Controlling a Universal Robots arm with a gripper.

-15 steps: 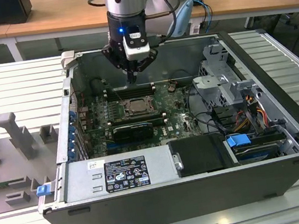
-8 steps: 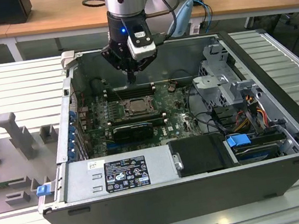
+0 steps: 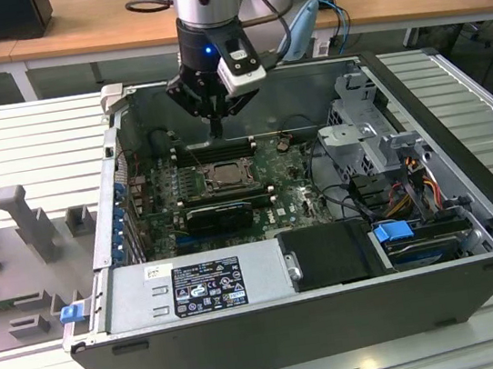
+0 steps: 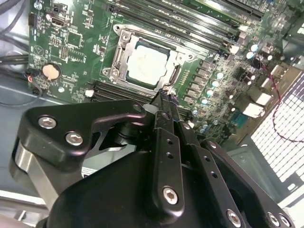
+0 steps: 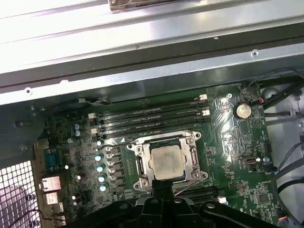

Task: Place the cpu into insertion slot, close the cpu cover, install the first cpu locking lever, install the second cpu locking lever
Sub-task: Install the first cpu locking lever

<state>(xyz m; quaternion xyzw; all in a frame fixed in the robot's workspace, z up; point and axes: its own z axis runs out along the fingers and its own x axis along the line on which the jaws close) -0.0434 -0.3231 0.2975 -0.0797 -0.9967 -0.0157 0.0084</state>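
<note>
The cpu lies flat in the slot, pale and square, on the board inside the open case. The cover looks to be down over it, its metal frame lying around the chip's edges with the chip showing through the cut-out. The memory slots run just beside the socket on its far side, and a coin cell sits well apart toward the board's corner.

So the placing and the closing look done, and the work appears to be at the levers. A thin wire lever runs along the socket edge nearest the gripper; I cannot tell whether it is hooked.

To do this step well, the tip should bear on the wire alone, push it down and then sideways under its catch, and stay off the chip and the small parts around the socket. A slow, steady push seems wise, since a thin wire would slip easily off a narrow tip.

The gripper hangs over that edge of the socket, its fingers drawn together to one narrow point with nothing seen between them. Whether the point touches the lever I cannot tell. The case rests on a slatted surface.
</note>
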